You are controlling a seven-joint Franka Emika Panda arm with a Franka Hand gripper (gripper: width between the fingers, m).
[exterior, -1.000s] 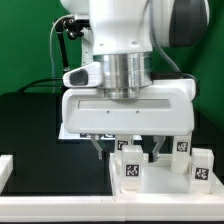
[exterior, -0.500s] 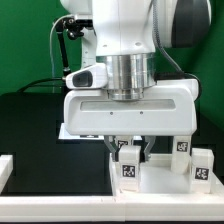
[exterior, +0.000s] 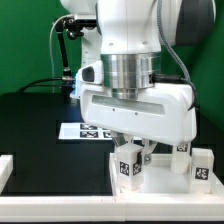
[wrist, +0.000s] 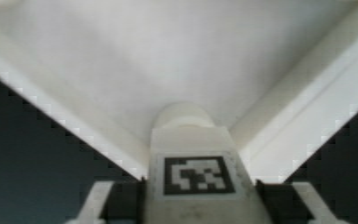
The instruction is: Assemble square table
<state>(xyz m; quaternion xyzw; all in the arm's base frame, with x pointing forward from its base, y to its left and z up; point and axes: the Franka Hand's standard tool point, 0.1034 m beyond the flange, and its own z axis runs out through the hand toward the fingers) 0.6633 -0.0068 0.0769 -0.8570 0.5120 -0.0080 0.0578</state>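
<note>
My gripper is shut on a short white table leg with a black-and-white tag, held at the front of the scene. In the wrist view the same leg stands between my two fingers, its tag facing the camera. Behind it spreads a white corner of the square tabletop. In the exterior view the tabletop lies low at the right. Two more tagged legs stand on its far right side. The big white hand hides little of the slab.
The marker board lies on the black table behind my hand, at the exterior view's left. A white bar sits at the left edge. A green backdrop closes the rear.
The jaws closed from wide open onto the tagged leg. The hand has since turned about its upright axis, uncovering the marker board.
</note>
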